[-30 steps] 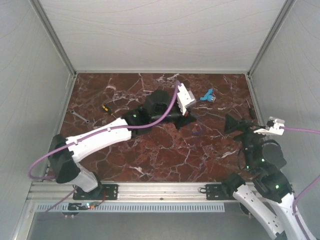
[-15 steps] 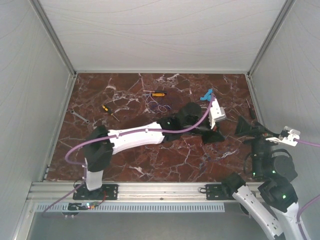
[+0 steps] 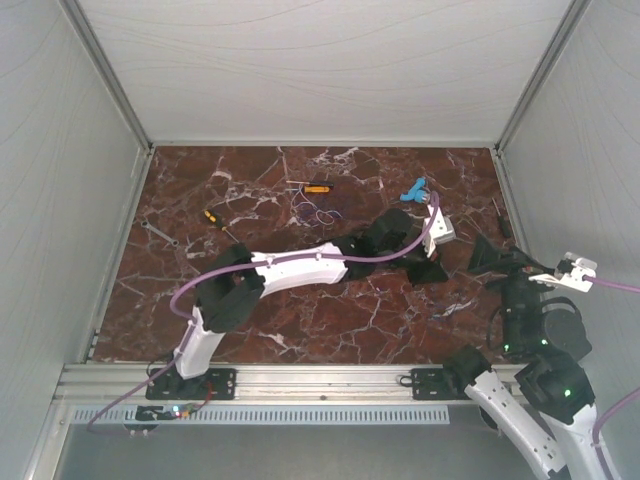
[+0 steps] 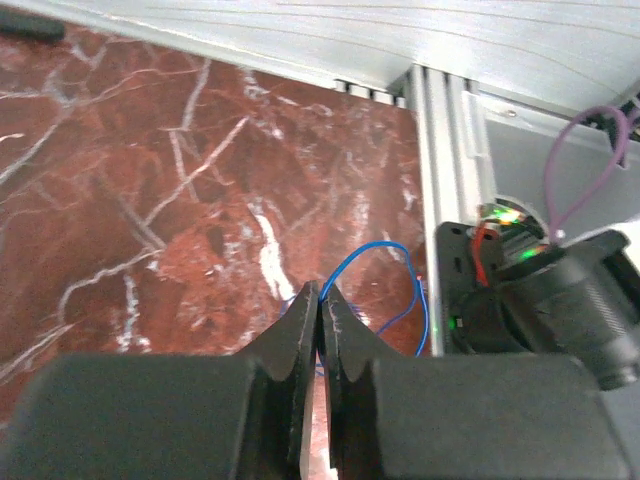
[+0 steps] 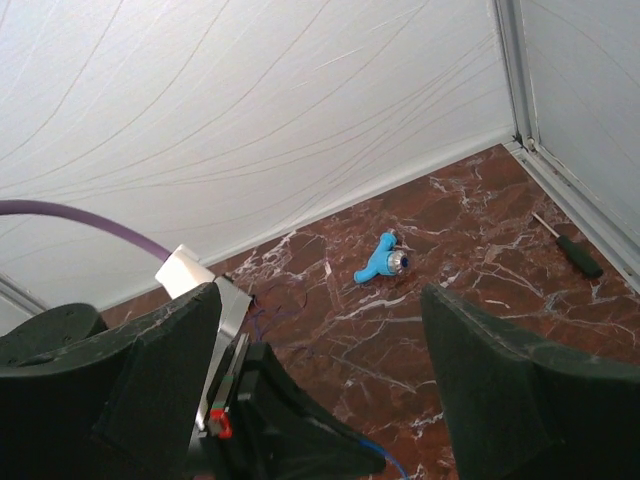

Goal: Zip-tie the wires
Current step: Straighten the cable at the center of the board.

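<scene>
From above, my left claw (image 3: 432, 268) reaches far right, the wires (image 3: 314, 212) lying loose well off to its left, untied; at its wrist, it clamps one blue strand (image 4: 385, 244); from the other wrist, my right claw (image 5: 320, 300) gapes wide, empty, so I judge all tying remains.

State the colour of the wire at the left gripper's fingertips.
The wire is blue; left wrist view best.

Top camera: above and behind the arm bases (image 3: 190, 378), looking down over the whole surface (image 3: 330, 320). Left wrist camera: close over the left hand (image 4: 318, 300), facing the near right corner. Right wrist camera: looking far-left past the right hand (image 5: 320, 335), sharing the blue tool (image 5: 382, 260) with the top.
</scene>
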Tool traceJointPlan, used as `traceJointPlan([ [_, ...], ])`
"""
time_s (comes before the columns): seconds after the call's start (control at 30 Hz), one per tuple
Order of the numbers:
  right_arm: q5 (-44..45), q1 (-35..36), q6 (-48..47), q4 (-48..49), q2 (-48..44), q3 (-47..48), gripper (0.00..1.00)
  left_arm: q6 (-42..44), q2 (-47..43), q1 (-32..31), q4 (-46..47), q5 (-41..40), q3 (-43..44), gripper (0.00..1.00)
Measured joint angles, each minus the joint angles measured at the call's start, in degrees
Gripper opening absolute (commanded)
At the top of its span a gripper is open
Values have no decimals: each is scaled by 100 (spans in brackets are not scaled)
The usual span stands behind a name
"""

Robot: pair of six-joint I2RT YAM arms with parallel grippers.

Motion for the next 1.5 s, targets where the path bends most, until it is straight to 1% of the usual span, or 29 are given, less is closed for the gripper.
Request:
traceJointPlan([
  [0.23, -20, 0, 0, -2, 26, -61, 79, -120, 446, 546, 280, 39, 184, 0],
  [0.5, -129, 0, 7, 0, 221, -170, 80, -98, 1130, 1051, 411, -28, 645, 7],
  [0.57, -177, 0, 26, 2, 275, -201, 80, -87, 1287, 1126, 468, -55, 715, 10],
  [0.8, -372, 0, 157, -7, 400, -308, 80, -90, 1939, 1346, 538, -122, 1134, 13],
  [0.83, -385, 0, 179, -9, 415, -313, 80, -94, 2020, 1370, 538, -125, 1187, 15],
  [0.9, -415, 0, 208, -11, 442, -319, 80, -105, 2175, 1425, 540, -142, 1309, 20],
  [1.0, -479, 0, 245, -13, 461, -339, 80, -142, 2369, 1512, 518, -188, 1493, 21],
  [1.03, -494, 2, 267, -13, 470, -348, 80, -170, 2444, 1545, 505, -197, 1604, 25],
  [1.07, -503, 2, 299, -15, 483, -352, 80, -197, 2518, 1574, 481, -201, 1725, 39],
  [1.1, -516, 0, 323, -13, 498, -356, 80, -225, 2575, 1596, 466, -208, 1823, 48],
  [1.2, -568, 0, 376, -17, 573, -372, 80, -271, 2594, 1635, 415, -262, 1902, 69],
  [1.23, -595, 0, 402, -17, 605, -380, 80, -284, 2586, 1652, 415, -282, 1906, 81],
  [1.3, -627, 0, 459, -17, 667, -396, 80, -293, 2575, 1676, 409, -310, 1899, 95],
  [1.33, -640, 0, 476, -20, 693, -407, 80, -302, 2551, 1681, 396, -326, 1871, 99],
  [1.5, -693, 0, 518, -15, 800, -435, 80, -304, 2109, 1670, 273, -387, 1451, 100],
])
